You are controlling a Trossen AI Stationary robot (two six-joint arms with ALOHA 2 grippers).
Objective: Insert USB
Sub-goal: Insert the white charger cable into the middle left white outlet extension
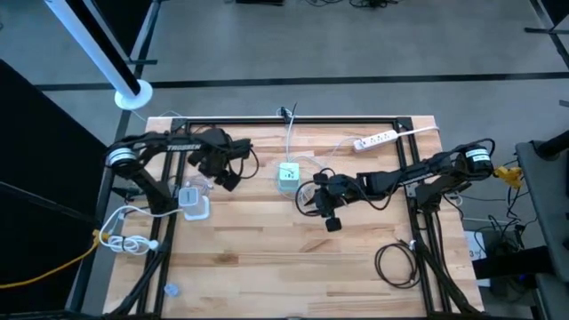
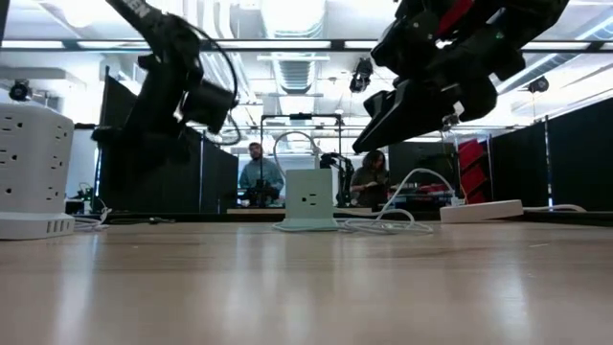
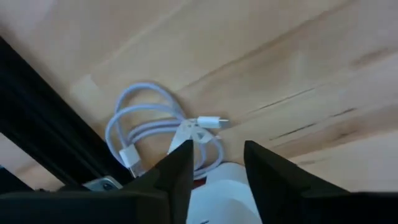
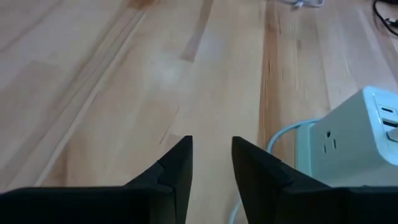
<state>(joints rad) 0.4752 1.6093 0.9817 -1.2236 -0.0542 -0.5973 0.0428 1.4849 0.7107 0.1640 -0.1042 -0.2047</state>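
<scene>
both pincers are seen spread and empty, the left pincer [image 3: 214, 165] above the coiled white usb cable [image 3: 149, 134] at the table's [image 1: 267, 249] left edge, the right pincer [image 4: 211, 162] near the green power cube [image 1: 288, 174], so the plug could be missed or the coil dragged.

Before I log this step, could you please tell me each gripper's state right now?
Left gripper: open, empty, above the coiled white USB cable.
Right gripper: open, empty, beside the green power cube.
</scene>
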